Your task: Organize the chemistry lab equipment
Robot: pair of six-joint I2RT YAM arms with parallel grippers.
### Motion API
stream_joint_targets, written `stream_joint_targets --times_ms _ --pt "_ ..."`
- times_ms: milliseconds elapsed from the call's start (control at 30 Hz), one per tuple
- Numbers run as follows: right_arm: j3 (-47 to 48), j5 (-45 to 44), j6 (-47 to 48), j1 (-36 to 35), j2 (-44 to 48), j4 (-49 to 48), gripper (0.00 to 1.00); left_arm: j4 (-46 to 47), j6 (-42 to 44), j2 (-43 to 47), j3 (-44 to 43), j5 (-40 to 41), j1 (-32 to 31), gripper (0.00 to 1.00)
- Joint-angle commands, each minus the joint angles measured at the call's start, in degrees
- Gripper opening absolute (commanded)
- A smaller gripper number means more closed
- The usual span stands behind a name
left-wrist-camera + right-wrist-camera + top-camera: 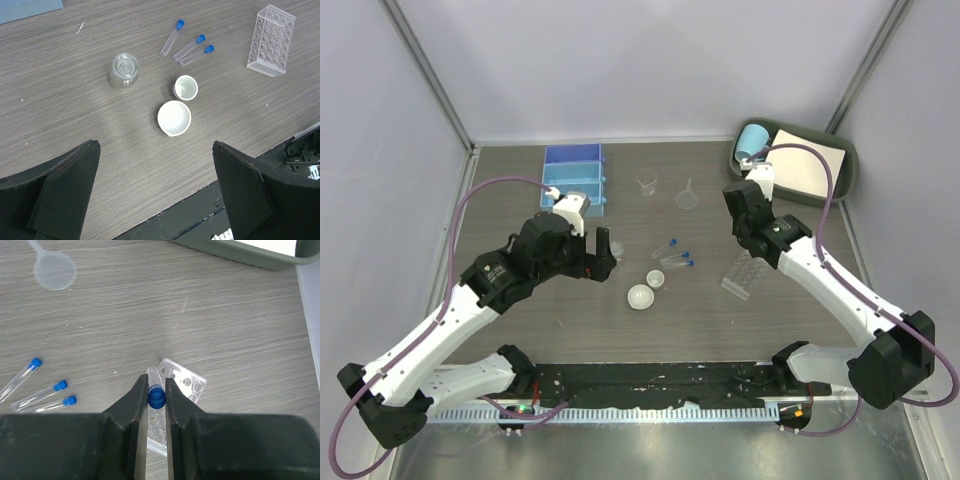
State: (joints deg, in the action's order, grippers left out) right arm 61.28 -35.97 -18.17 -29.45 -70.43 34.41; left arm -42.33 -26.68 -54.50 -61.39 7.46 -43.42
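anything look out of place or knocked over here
Three blue-capped tubes lie loose on their sides on the table, fanned out, not in the tube rack, which sits skewed to the table edge. Nothing looks spilled or broken.

Tubes [667,246] near dishes [640,297] and rack [743,275]

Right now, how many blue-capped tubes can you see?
4: three tubes lie on the table beside the rack; a fourth tube is held in the right gripper.
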Motion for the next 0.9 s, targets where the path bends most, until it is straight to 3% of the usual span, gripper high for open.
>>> stream_joint_targets --times_ms 0,867 --pt "-1.9 -2.0 -3.3 2.1 -1.3 -3.5 0.01 0.3 0.6 1.1 0.1 -1.0 0.2 1.0" --pt "-7.7 3.8 -8.4 8.6 -6.0 -8.5 0.01 0.5 0.7 0.0 0.4 -3.5 1.4 1.0"
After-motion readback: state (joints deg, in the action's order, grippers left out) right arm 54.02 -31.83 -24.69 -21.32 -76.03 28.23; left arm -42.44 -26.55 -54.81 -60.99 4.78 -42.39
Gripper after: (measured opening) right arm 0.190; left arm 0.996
